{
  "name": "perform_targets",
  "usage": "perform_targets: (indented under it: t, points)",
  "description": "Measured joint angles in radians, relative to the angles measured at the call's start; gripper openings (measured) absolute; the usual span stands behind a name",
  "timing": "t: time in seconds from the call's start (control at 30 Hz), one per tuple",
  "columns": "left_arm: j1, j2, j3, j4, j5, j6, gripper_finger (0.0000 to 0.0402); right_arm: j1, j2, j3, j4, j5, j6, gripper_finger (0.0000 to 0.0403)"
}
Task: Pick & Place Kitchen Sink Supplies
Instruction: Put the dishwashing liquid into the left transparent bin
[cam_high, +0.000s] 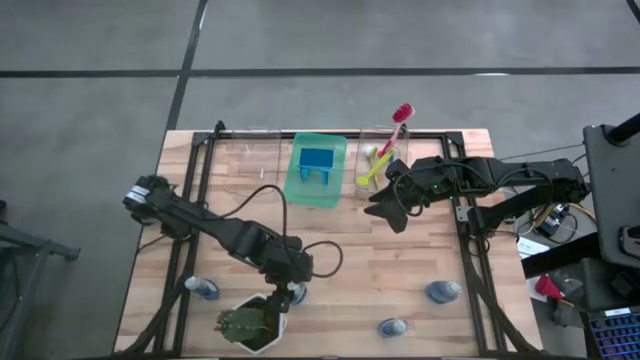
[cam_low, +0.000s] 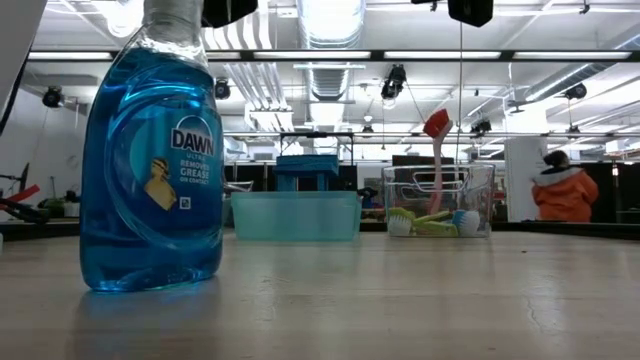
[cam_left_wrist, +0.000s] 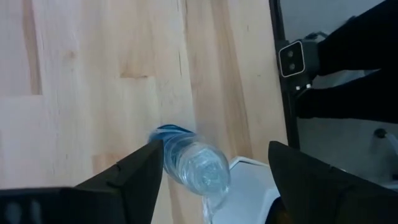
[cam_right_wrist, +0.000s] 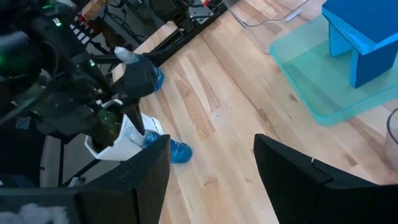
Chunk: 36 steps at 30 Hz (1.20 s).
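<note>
A small blue bottle with a clear top stands on the table beside the white plant pot. My left gripper hangs open over it, slanting down, one finger on each side. Other blue bottles stand at the near left, near right and front. A small blue stool sits in the green tray. Brushes, one red, stand in a clear bin. My right gripper hovers open and empty near the bin. My left gripper has the bottle's top between its open fingers, close against one finger. Whether that finger touches the bottle, I cannot tell.
The potted plant stands right beside the bottle under my left gripper. A second clear bin sits at the far left. Black frame rails run along the table's sides. Bare wood lies in the middle. A person in orange is far off.
</note>
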Motion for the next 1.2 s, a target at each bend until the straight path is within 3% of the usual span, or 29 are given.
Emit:
perform_targets:
  t: [0.5,0.93,1.2]
  points:
    - [-0.001,0.051,0.000,-0.049,0.001,-0.031,0.0270,0.000,0.000,-0.002,0.000,0.004,-0.013,0.0226]
    - [-0.001,0.050,0.000,-0.035,0.036,-0.049,0.0160,0.000,0.000,-0.002,0.000,0.018,-0.018,0.0226]
    - [0.000,0.050,0.000,-0.032,0.037,-0.043,0.0127,0.000,0.000,-0.002,0.000,0.018,-0.018,0.0226]
